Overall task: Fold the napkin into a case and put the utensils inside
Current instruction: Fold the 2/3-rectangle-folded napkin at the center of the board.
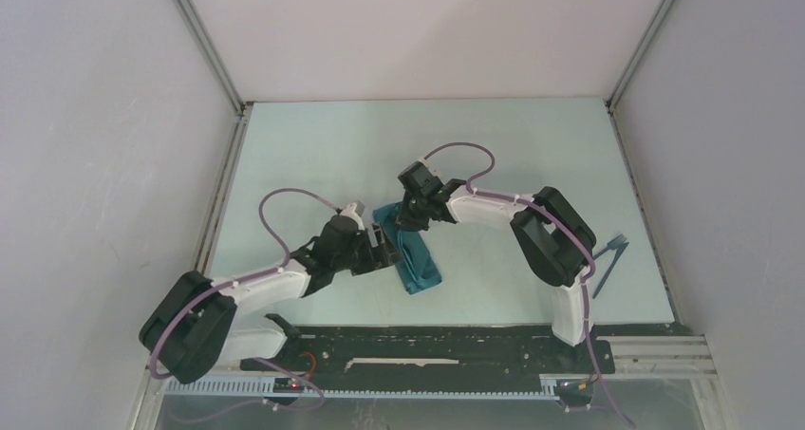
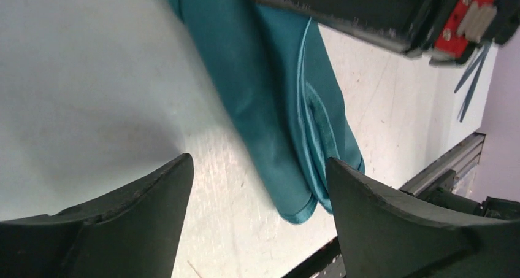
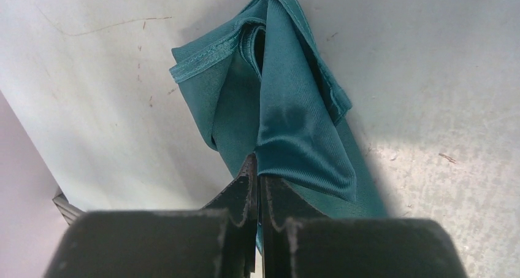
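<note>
My right end effector [image 3: 257,167] pinches the narrowly folded, shiny teal satin napkin [image 3: 294,118]; my left end effector [image 2: 257,164] gapes empty; slender grey-blue utensils [image 1: 612,252] lie apart, not yet inside.

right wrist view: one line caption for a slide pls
Right gripper shut on a fold of the teal napkin, which lies bunched on the scuffed pale table.

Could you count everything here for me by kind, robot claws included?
Teal napkin: 1
Dark utensils: 2
Robot claws: 2, the left claw and the right claw
Total: 5
</note>
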Available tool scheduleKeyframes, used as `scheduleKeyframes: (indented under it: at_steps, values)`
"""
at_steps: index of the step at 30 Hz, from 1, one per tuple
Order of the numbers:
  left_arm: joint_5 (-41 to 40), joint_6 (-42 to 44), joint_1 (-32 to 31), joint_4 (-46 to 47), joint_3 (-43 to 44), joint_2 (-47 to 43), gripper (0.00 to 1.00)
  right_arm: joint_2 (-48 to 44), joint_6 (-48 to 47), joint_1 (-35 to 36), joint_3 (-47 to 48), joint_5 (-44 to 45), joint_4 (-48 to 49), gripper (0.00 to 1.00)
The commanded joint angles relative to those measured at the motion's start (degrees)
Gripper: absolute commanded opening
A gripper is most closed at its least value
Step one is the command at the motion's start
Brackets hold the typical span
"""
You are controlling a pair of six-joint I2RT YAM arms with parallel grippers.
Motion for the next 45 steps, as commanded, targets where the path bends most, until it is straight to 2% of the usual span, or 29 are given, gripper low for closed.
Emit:
scheduleKeyframes:
  at_steps: [1, 3, 7, 14, 21, 25, 28, 32, 35, 37, 40, 45]
  values:
    - [-1.59, 4.44, 0.26, 0.85, 4.2, 4.78, 0.88, -0.72, 0.61, 0.57, 1.95, -2.61, 1.4, 0.0]
    - [-2.27, 4.18, 0.27, 2.7, 4.28, 6.12, 0.94, -0.85, 0.73, 0.44, 2.06, -2.34, 0.62, 0.0]
    - [-4.4, 4.86, 0.09, 4.1, 5.2, 7.55, 0.97, -0.59, 1.5, 0.25, 2.07, -3.68, 0.28, 0.0]
    - [-8.68, 2.76, -0.24, 4.72, 7.58, 13.32, 0.97, 0.07, 3.07, 1.07, 2.23, -3.67, 1.37, 0.0]
    - [-16.31, -0.69, -0.4, 1.43, 6.57, 13.5, 0.76, 0.24, 3.98, 1.83, 2.51, -2.54, 0.74, 0.0]
    - [-16.87, -0.95, -0.31, 0.36, 5.93, 14.16, 0.65, 0.52, 3.24, 1.95, 2.75, -3.51, 1.09, 0.0]
    - [-16.94, -1.06, -0.26, 0.31, 5.44, 15.49, 0.61, 0.13, 1.72, 1.84, 2.69, -3.9, 0.91, 0.09]
    - [-16.85, -1.26, -0.1, 0.3, 5.09, 17.01, 0.57, -0.54, 1.19, 1.47, 2.68, -4.66, 0.8, 0.12]
    - [-16.97, -1.79, 0.15, 0.4, 4.33, 16.92, 0.52, -1.23, 0.31, 0.97, 2.68, -5.59, 0.75, 0.18]
    - [-16.89, -2.17, 0.38, 0.37, 3.79, 16.68, 0.49, -2.1, -0.95, 0.67, 2.69, -6.32, 0.57, 0.27]
    - [-16.92, -2.44, 0.48, 0.44, 3.2, 16.24, 0.43, -4.29, -3.66, 0.07, 2.68, -6.53, -0.54, 0.46]
    - [-16.65, -2.42, 0.44, 0.97, 2.65, 16.11, 0.4, -8.08, -6.0, -1.77, 0.78, -8.19, -3.07, 0.72]
